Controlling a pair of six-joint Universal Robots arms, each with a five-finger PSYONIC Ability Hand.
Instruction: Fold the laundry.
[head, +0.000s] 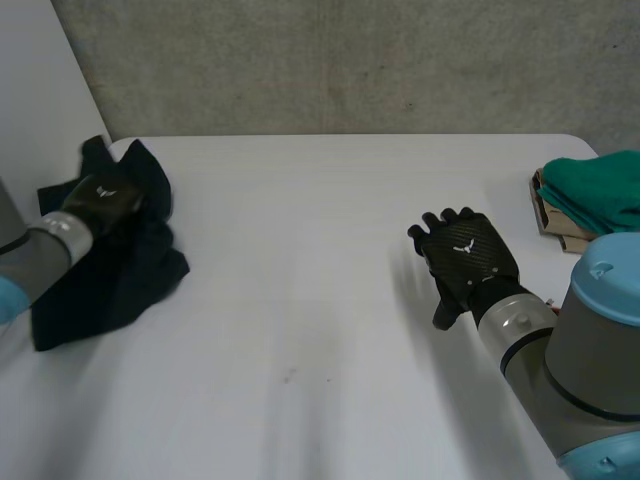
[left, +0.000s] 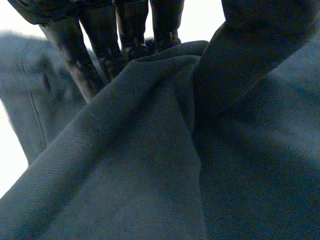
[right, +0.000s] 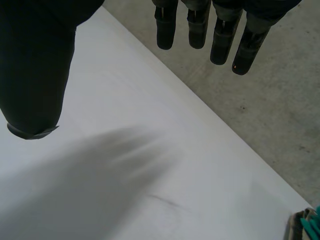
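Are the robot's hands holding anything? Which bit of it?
The left hand pinches a bunched-up fold of the dark cloth, near its far end. The right hand is open and holds nothing.

You had the cloth (head: 120, 285) on the table (head: 300, 220) at its left edge, the left hand (head: 103, 198) upon it; the folded stack (head: 595, 190) lay at the table's right edge, the right hand (head: 468, 252) nearer its middle.
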